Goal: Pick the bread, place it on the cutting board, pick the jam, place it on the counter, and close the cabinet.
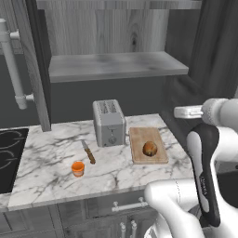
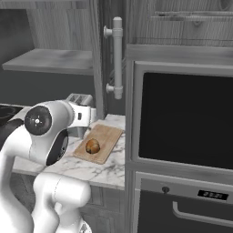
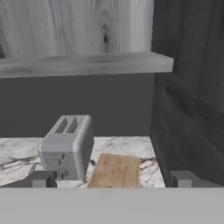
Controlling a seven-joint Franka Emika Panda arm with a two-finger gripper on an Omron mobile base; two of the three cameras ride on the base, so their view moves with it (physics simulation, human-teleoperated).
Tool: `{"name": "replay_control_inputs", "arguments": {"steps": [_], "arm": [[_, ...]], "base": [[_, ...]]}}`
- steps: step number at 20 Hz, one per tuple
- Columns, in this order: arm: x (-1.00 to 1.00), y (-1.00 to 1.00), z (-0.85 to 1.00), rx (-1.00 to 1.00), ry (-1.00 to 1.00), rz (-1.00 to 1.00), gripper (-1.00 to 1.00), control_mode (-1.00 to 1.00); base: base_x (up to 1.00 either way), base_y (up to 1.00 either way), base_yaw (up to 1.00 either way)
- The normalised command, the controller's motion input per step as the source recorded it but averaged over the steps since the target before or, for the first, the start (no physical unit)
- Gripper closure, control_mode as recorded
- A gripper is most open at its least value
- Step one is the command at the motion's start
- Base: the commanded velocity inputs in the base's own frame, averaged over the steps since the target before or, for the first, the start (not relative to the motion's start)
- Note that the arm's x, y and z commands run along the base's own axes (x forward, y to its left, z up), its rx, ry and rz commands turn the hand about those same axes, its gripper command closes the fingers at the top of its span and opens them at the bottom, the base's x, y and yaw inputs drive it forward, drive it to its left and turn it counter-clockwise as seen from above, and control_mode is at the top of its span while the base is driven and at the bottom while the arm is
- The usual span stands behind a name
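The bread (image 1: 149,148), a round brown bun, lies on the wooden cutting board (image 1: 139,137) at the right of the marble counter (image 1: 46,153). It also shows in the right base view as the bread (image 2: 93,146) on the cutting board (image 2: 109,136). The jam (image 1: 78,168), a small orange jar, stands on the counter near its front edge. Above, the cabinet (image 1: 116,28) stands open, its grey shelf (image 1: 116,65) bare. My gripper (image 3: 113,179) is open with nothing between its fingertips, held high in front of the cutting board (image 3: 116,170) and facing the back wall.
A grey toaster (image 1: 109,123) stands left of the board, and a knife (image 1: 88,152) lies between it and the jar. A black cooktop (image 1: 9,153) is at the far left. The open cabinet door with its bar handle (image 2: 117,59) hangs beside a built-in oven (image 2: 182,118).
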Motion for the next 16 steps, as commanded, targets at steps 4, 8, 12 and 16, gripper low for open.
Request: {"name": "replay_control_inputs", "arguments": {"steps": [4, 8, 12, 16], "arm": [[-0.38, 0.00, 0.00, -0.04, -0.19, 0.00, -1.00, -1.00], [-0.48, 0.00, 0.00, -0.03, -0.18, 0.00, -1.00, -1.00], [-0.49, 0.00, 0.00, -0.03, -0.18, 0.00, -1.00, -1.00], [-0.48, 0.00, 0.00, -0.03, -0.16, 0.00, -1.00, -1.00]], "base": [[0.00, 0.00, 0.00], [0.00, 0.00, 0.00], [0.00, 0.00, 0.00], [0.00, 0.00, 0.00]]}}
